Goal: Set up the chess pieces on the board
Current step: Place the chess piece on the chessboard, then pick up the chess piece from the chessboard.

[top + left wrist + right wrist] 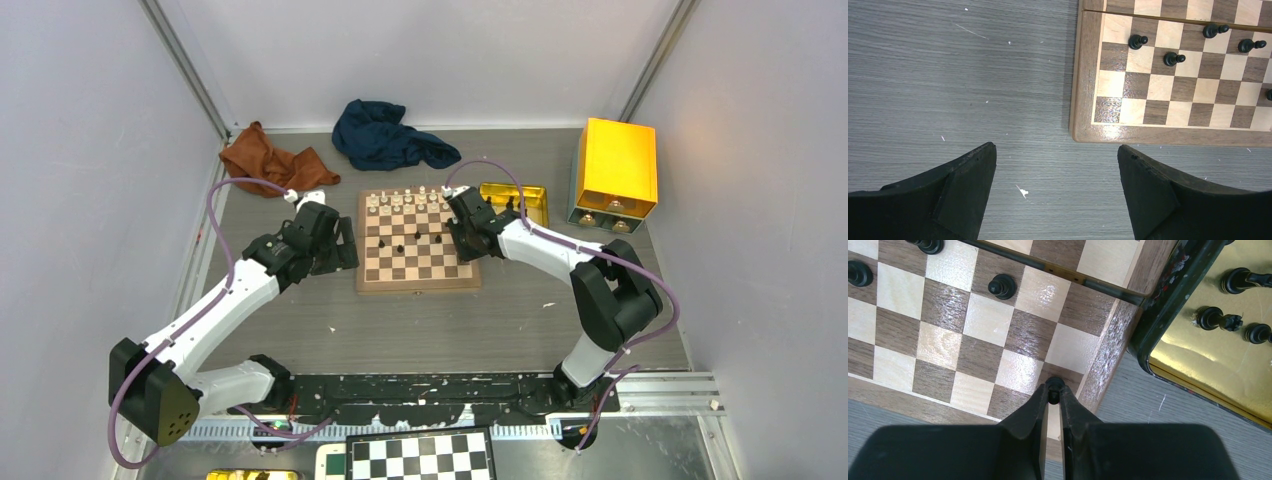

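Observation:
The wooden board [417, 285] [1110, 352] [1083, 90] lies mid-table. My right gripper [1054, 392] [465, 222] is shut on a small black chess piece [1054, 385], held over a dark square in the board's corner by the rim. Other black chess pieces stand on the board [1001, 286] [1138, 41] [1173, 59] and lie in the gold tin tray [1218, 318]. White pieces [400, 199] line the board's far rows. My left gripper [1057, 152] [335, 245] hangs open over bare table just left of the board, holding nothing.
The gold tin tray [540, 192] [1208, 365] sits right of the board. A yellow box [617, 170] stands at back right. An orange cloth [270, 160] and a blue cloth [390, 138] lie at the back. A black-and-white checkered board [422, 456] lies at the near edge.

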